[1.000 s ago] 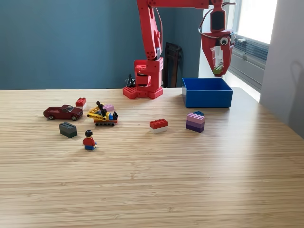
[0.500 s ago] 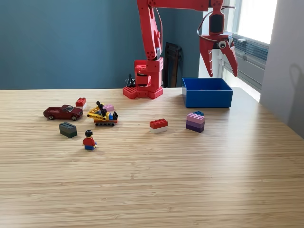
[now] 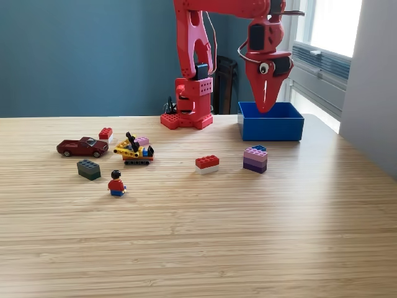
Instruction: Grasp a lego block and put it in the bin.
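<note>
your red tool (image 3: 265, 105) is hanging with its jaws pinched together, holding nothing, just over the left end of the blue bin (image 3: 271, 128). the bin is sitting far back on the right of the wooden surface (image 3: 205, 236). a red and white lego block (image 3: 207, 164) and a purple stack (image 3: 255, 159) are lying nearer, apart from the bin.

Behind my wooden table (image 3: 198, 236) stands a teal-blue wall (image 3: 80, 56); daylight pours through a window (image 3: 335, 25) at the exterior view's right.
</note>
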Action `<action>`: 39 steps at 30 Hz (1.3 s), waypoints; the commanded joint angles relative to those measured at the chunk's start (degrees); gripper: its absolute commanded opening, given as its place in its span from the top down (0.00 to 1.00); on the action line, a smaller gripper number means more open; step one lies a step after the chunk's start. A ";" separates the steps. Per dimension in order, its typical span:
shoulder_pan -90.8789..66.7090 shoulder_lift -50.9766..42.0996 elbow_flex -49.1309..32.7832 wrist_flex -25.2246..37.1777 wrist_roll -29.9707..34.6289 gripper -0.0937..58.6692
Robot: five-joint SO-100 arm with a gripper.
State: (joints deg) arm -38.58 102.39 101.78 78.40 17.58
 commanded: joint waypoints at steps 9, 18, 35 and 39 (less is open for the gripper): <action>10.46 1.76 1.41 0.00 -2.72 1.00; 12.39 1.49 1.05 -0.09 -2.37 1.00; 23.82 1.05 -3.78 -0.18 -6.33 0.99; 28.13 1.05 -3.69 -0.18 -4.22 0.93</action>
State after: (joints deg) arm -13.71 102.39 101.43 78.40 12.22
